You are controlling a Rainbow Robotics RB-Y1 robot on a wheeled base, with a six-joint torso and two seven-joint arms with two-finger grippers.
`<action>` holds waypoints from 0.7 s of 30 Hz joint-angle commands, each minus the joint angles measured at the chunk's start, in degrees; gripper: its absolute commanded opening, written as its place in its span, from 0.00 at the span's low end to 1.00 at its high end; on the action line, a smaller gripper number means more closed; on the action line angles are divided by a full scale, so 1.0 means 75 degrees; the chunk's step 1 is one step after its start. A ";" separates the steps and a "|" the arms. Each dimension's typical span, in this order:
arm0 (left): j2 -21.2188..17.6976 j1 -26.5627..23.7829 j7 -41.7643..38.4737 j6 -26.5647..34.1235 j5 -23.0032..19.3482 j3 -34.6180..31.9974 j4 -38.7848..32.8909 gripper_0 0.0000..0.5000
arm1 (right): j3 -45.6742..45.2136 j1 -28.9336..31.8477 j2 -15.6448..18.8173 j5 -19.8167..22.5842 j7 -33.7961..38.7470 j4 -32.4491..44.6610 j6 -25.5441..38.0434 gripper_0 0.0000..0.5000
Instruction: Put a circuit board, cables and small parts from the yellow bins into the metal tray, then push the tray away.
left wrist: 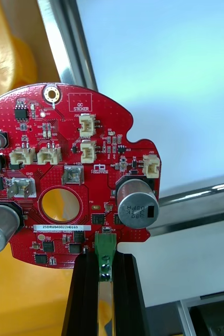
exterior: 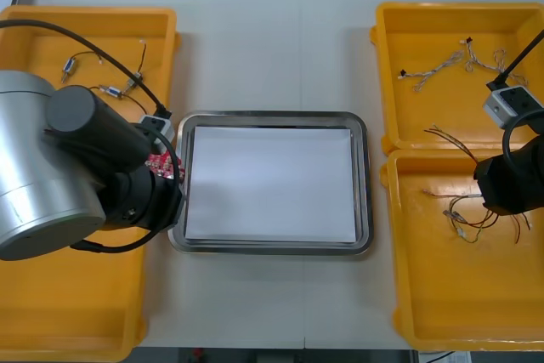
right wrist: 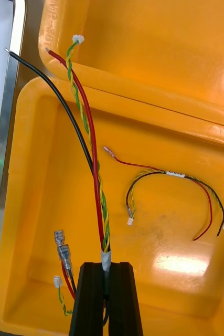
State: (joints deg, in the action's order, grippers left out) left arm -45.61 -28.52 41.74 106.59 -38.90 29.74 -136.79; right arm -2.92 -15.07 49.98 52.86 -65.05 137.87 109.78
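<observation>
— Left pincer (left wrist: 105, 257) first: what is held?

— It is closed to a narrow gap on the green connector (left wrist: 105, 242) at the edge of a round red circuit board (left wrist: 70, 173). The board is carried lying flat at the fingertips.

— Where is the shiny metal tray with the white inside (exterior: 276, 118) placed from it?

— To the right. A corner of the tray's rim is passed beneath the board, and the white floor is spread just beyond it. Only a short move to the right and a lowering are judged to be needed.

— Is the right pincer (right wrist: 106, 269) nearer?

— No. It is clamped on the taped middle of a bundle of red, black and twisted yellow-green cables (right wrist: 93, 157), held above the floor of the nearer yellow plastic bin (right wrist: 43, 210) at the right side of the desk (exterior: 280, 312). The bundle's long axis is run straight out from the fingertips. The tray is set off to one side of that pincer, well apart, past the bin wall. The board is therefore judged to be placed first, with a sideways carry required for the cables afterwards.
</observation>
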 commanded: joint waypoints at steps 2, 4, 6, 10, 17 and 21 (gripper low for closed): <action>0.0749 -0.0569 -0.0772 0.0049 0.0522 0.0651 0.0391 0.00 | -0.0219 -0.0194 0.0285 0.0054 -0.0103 0.0074 0.0029 0.00; 0.0867 -0.0627 -0.0796 0.0061 0.0675 0.0839 0.0461 0.00 | -0.0219 -0.0194 0.0285 0.0054 -0.0103 0.0074 0.0029 0.00; 0.0996 -0.0651 -0.0831 0.0049 0.0815 0.1062 0.0496 0.00 | -0.0219 -0.0194 0.0285 0.0054 -0.0103 0.0074 0.0029 0.00; 0.1207 -0.0639 -0.0913 0.0119 0.1120 0.1460 0.0508 0.00 | -0.0219 -0.0194 0.0285 0.0054 -0.0103 0.0074 0.0029 0.00; 0.1593 -0.0604 -0.0937 0.0190 0.1718 0.1999 0.0907 0.00 | -0.0219 -0.0194 0.0285 0.0054 -0.0103 0.0074 0.0029 0.00; 0.1828 -0.0639 -0.0913 -0.0220 0.2163 0.2374 0.1446 0.00 | -0.0219 -0.0194 0.0285 0.0054 -0.0103 0.0074 0.0029 0.00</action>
State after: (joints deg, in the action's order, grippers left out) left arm -34.31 -31.32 40.19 107.11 -24.98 44.89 -127.77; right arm -2.92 -15.08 49.99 52.86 -65.05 137.87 109.78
